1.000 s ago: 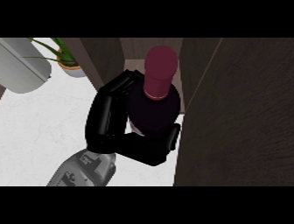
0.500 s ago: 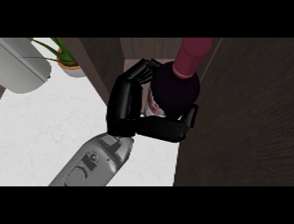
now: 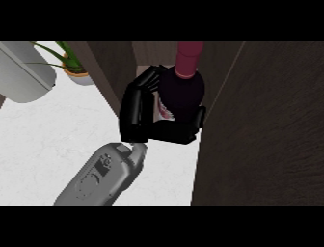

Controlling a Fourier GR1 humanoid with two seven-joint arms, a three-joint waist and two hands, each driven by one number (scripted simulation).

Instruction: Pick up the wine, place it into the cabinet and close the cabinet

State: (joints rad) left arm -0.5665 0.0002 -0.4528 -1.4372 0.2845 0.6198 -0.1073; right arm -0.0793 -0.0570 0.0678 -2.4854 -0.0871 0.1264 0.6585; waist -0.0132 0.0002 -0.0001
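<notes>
A black robot hand (image 3: 145,116) on a grey forearm (image 3: 101,176) curls its fingers and thumb around a dark wine bottle with a burgundy neck (image 3: 184,87), holding it upright between the dark wood panels of an open cabinet (image 3: 278,135). The bottle stands at the cabinet's opening, above the far edge of the white marble counter (image 3: 44,144). A potted green plant (image 3: 69,62) and a pale grey rounded appliance (image 3: 15,72) sit off to the left.
</notes>
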